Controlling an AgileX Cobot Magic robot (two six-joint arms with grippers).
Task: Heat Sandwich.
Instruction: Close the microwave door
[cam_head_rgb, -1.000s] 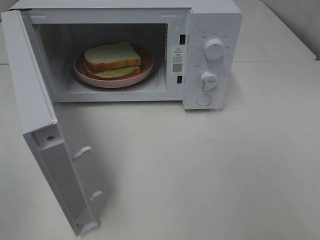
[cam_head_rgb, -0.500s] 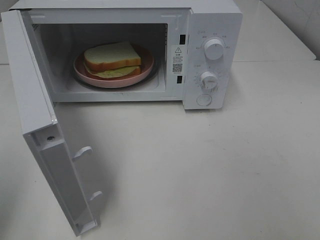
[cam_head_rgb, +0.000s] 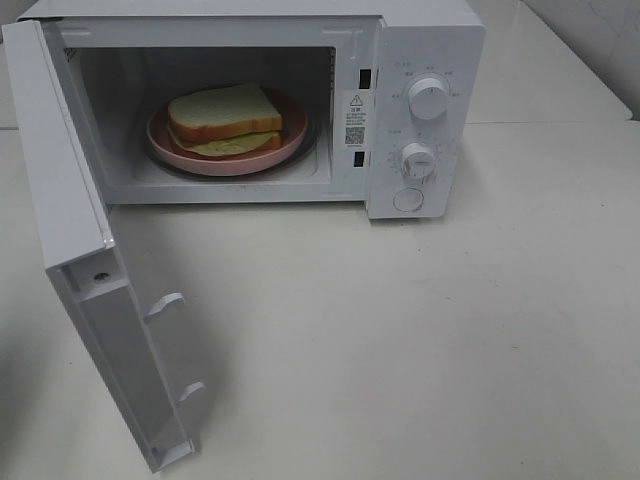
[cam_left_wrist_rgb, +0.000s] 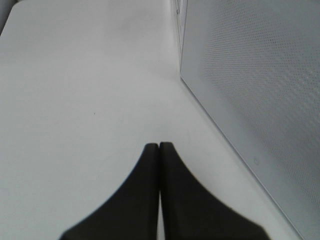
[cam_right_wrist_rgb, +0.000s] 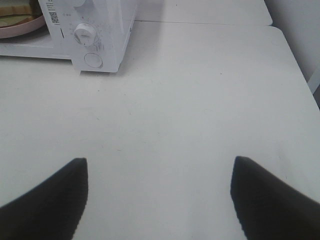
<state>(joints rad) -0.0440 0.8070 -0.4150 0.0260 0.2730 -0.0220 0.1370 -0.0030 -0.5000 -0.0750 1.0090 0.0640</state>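
From the exterior high view, the sandwich (cam_head_rgb: 225, 115) lies on the pink plate (cam_head_rgb: 170, 150) inside the microwave (cam_head_rgb: 420, 60), so the loading step looks done. The door (cam_head_rgb: 70, 200) stands swung wide out from the microwave's hinge side. The two knobs (cam_head_rgb: 428, 98) on the panel beside the cavity have nothing near them, and neither arm shows here. What remains, by my reckoning, is shutting the door and setting the heat and time. In the left wrist view, the left gripper (cam_left_wrist_rgb: 159, 147) has its fingers pressed flat together with nothing between them. It hangs over the bare table (cam_left_wrist_rgb: 75, 100), just beside a white dotted panel that I take to be the microwave's door. That looks like a fair stance for pushing the door closed. In the right wrist view, the right gripper (cam_right_wrist_rgb: 160, 161) has its fingers spread wide and holds nothing. It is above the table in front of the microwave's control side, well apart from the knobs. A sliver of plate and sandwich shows in the cavity.
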